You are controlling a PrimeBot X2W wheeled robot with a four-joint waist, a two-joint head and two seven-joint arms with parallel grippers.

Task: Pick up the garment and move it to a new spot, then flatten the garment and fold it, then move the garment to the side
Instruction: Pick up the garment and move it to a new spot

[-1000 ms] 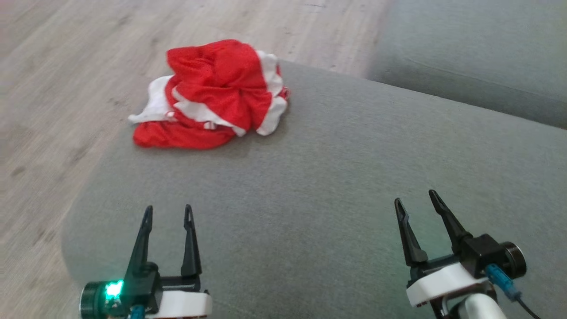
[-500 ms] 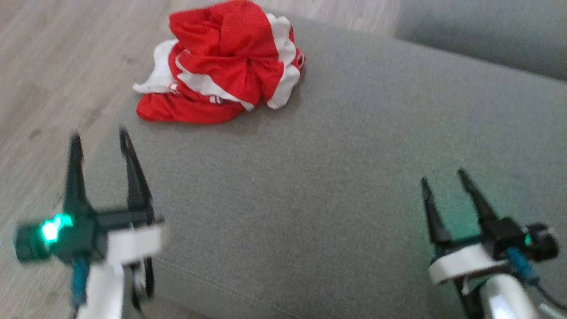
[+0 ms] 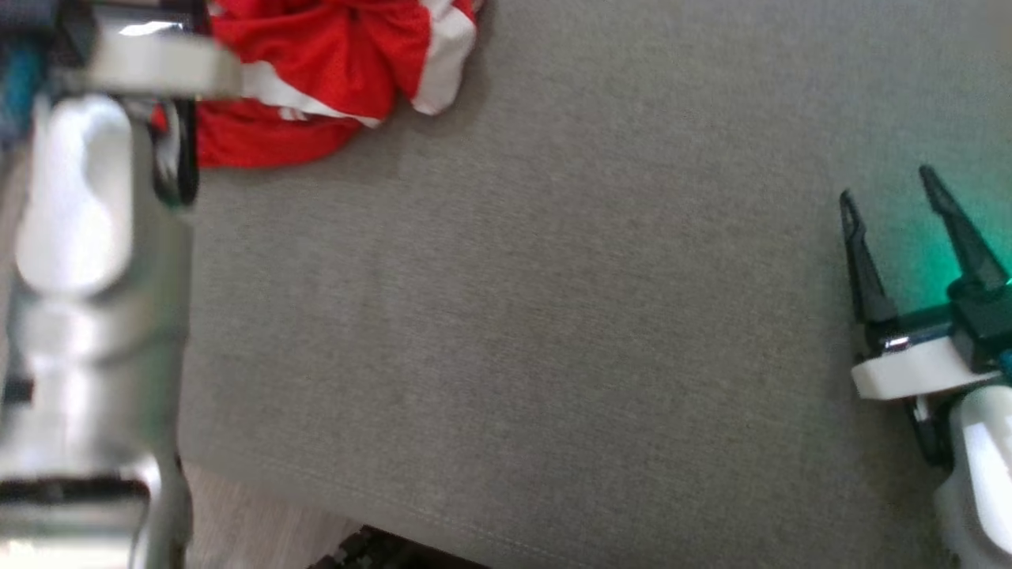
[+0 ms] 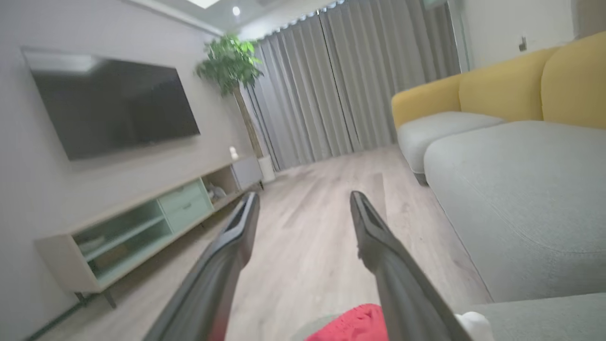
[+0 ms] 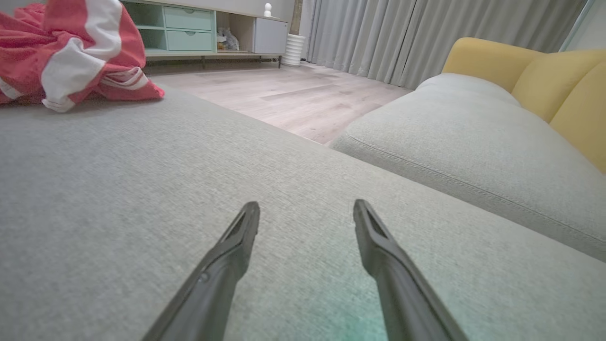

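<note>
Crumpled red mesh garment (image 3: pixel 316 71) with white bands, bunched at far left edge of grey woven sofa cushion (image 3: pixel 553 316). Left tool (image 4: pixel 303 203) spread wide and empty, over garment's edge. Right tool (image 3: pixel 887 190) also released, empty, well apart from it.

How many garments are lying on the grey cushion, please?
1. The red and white garment lies crumpled on the grey cushion, at its far left edge in the head view. A second piece could be hidden within the heap.
</note>
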